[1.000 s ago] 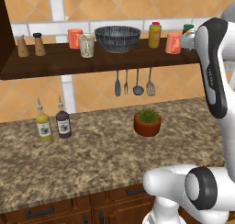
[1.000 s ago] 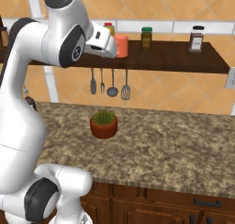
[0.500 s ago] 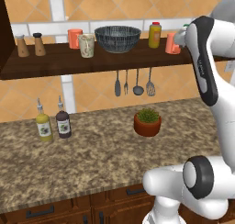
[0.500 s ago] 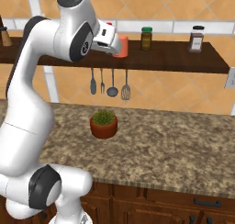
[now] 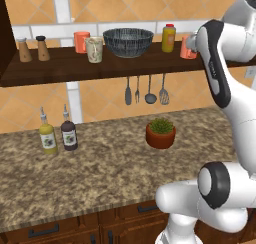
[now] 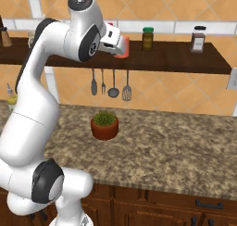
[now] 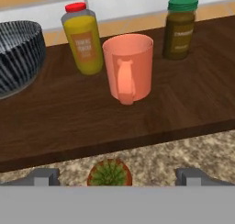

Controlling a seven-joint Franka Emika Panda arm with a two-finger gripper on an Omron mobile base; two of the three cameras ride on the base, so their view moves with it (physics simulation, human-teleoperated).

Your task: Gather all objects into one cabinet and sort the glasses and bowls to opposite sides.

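Over the last second I have moved the hand in towards the long dark brown wooden wall shelf (image 5: 100, 68), and the plain coral-orange cup (image 7: 128, 68) with a handle still stands on the board by itself, upright, clear of my gripper (image 7: 118, 176). In the hand view the two dark fingertips sit wide apart at the bottom edge with nothing between them, so the claw is open and empty.

The cup rests between the yellow squeeze bottle with the red cap (image 7: 83, 38) and the green-lidded jar of dark relish (image 7: 179, 28), just in front of both. In the left base view it is half hidden behind my forearm at (image 5: 188, 48).

I read this as the start of a pick-up, with the cup on the wrong side. The wide dark grey ribbed bowl (image 5: 128, 41) sits mid-shelf, and the other coral-orange cup (image 5: 81, 41) and the beige speckled tumbler (image 5: 94, 49) stand to its left, near the two brown shakers (image 5: 31, 48). So glasses flank the bowl on both sides; the sorting is not done yet.
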